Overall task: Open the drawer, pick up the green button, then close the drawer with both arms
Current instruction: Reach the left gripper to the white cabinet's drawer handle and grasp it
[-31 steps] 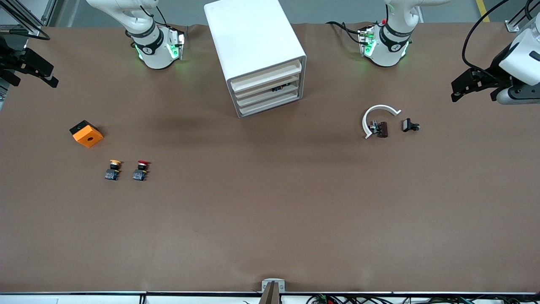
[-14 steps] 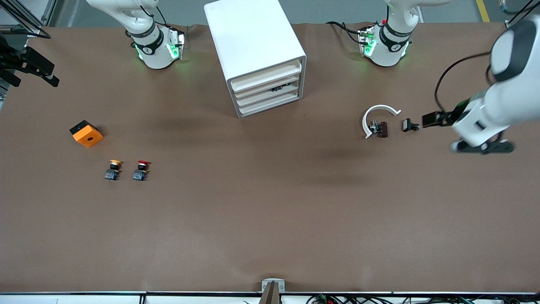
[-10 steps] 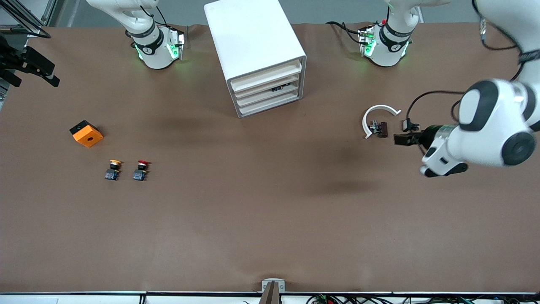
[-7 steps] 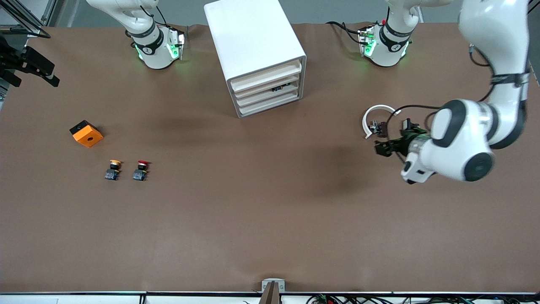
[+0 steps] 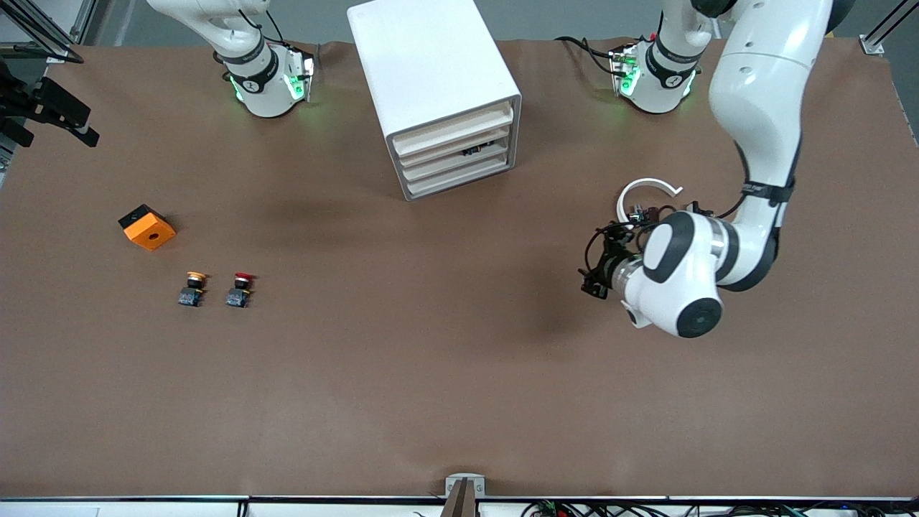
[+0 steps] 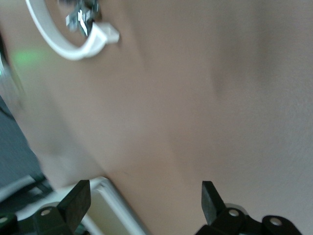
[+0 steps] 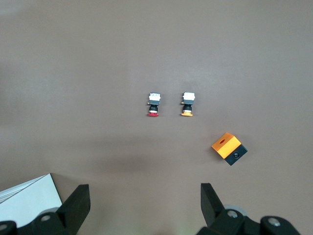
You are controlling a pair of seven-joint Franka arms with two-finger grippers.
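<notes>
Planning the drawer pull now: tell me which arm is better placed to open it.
Left. The left gripper, open, hangs over bare table toward the white rounded-corner drawer cabinet, its drawers all shut. The right gripper, also open, waits at the table's edge above the orange block.

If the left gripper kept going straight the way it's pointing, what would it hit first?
Probably the bare table, short of the white cabinet. The open left gripper hangs near the white ring, aimed low toward the cabinet's corner, though depth is hard to judge. The right gripper waits aside.
</notes>
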